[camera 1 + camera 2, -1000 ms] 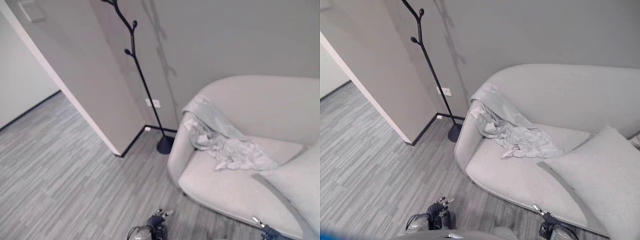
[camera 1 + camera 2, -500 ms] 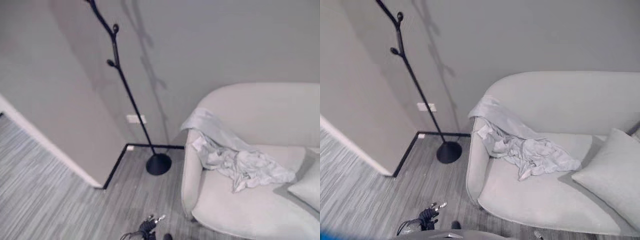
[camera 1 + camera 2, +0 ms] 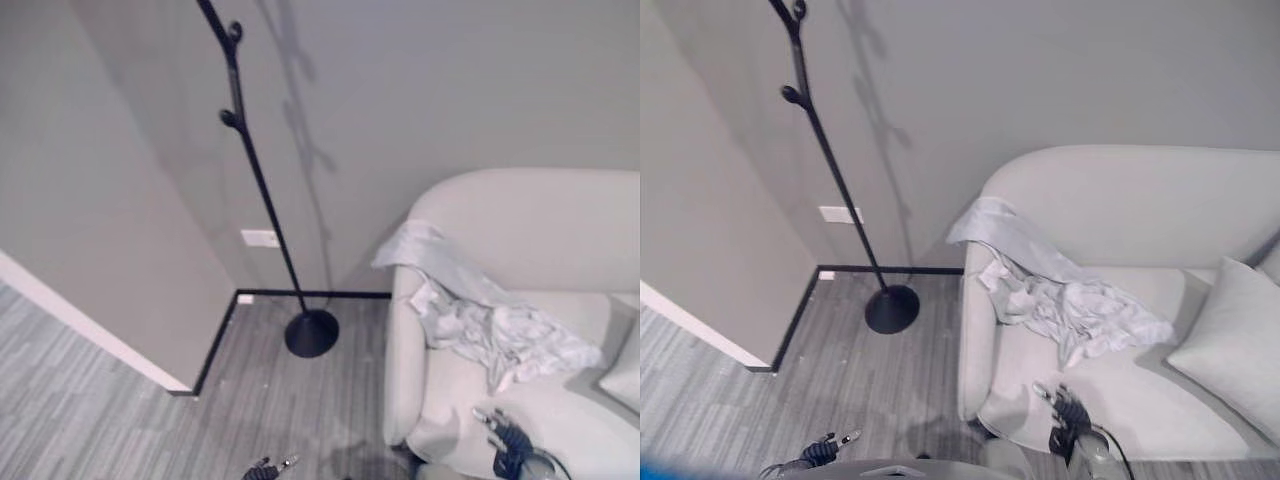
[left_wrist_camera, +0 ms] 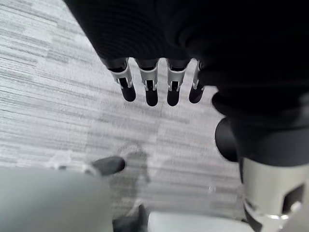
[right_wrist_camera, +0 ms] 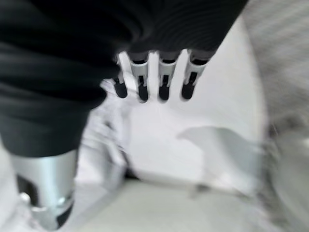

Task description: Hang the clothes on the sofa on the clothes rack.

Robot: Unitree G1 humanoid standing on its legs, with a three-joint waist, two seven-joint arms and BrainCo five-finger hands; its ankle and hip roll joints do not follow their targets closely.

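Note:
A crumpled pale grey garment point(image 3: 1060, 290) lies over the left armrest and seat of the light sofa point(image 3: 1120, 200). The black clothes rack point(image 3: 830, 170) stands on a round base point(image 3: 891, 308) in the corner left of the sofa, its pegs bare. My right hand point(image 3: 1065, 408) hovers over the seat's front part, a little short of the garment, fingers point(image 5: 151, 82) straight and holding nothing. My left hand point(image 3: 268, 467) hangs low over the floor, its fingers point(image 4: 151, 87) straight and holding nothing.
A grey cushion point(image 3: 1230, 340) rests on the sofa's right side. A wall corner point(image 3: 730, 330) with a dark baseboard juts out left of the rack. Striped grey floor point(image 3: 840, 400) lies between me and the rack.
The camera has swung, shifting the whole scene. My right hand has risen into view over the sofa seat near the garment. The garment lies as before.

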